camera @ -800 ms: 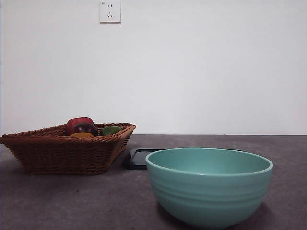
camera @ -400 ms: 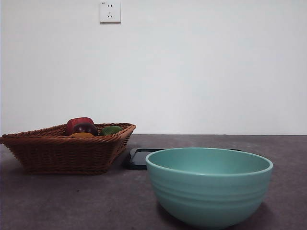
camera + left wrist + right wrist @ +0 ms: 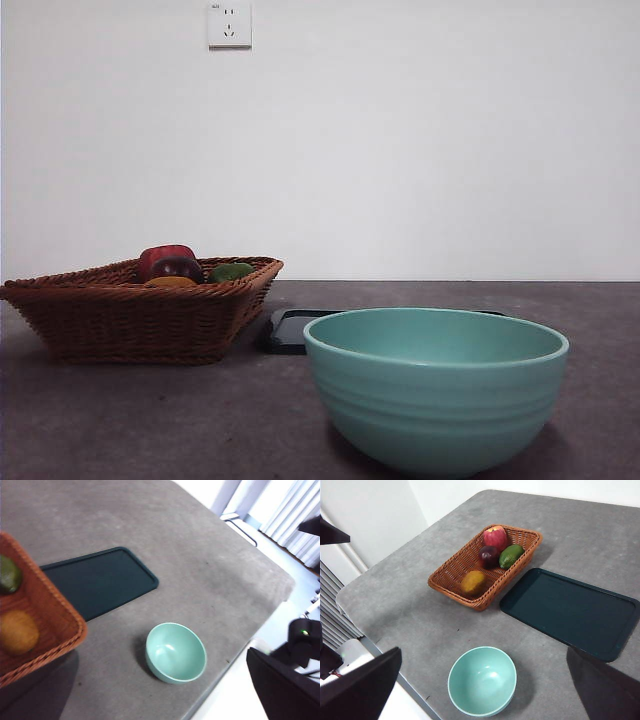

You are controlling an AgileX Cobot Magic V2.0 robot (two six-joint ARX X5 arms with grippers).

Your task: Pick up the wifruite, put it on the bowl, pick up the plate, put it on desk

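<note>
The wifruite (image 3: 473,582), orange-brown, lies in a wicker basket (image 3: 451,575) near its front corner; the front view shows only its top (image 3: 170,282). On the desk (image 3: 150,420) stands the empty teal bowl (image 3: 436,390). Beside the basket, a flat dark teal plate (image 3: 570,611) lies on the desk. My right gripper (image 3: 484,652) hangs high above the bowl, open and holding nothing. My left gripper (image 3: 155,685) is also high over the desk. Both of its fingers (image 3: 285,690) show, wide apart, and it holds nothing. Neither gripper appears in the front view.
The basket also holds a red apple (image 3: 495,537), a dark purple fruit (image 3: 489,556) and a green one (image 3: 511,556). The desk's front edge (image 3: 405,680) runs close by the bowl. A white wall stands behind the desk.
</note>
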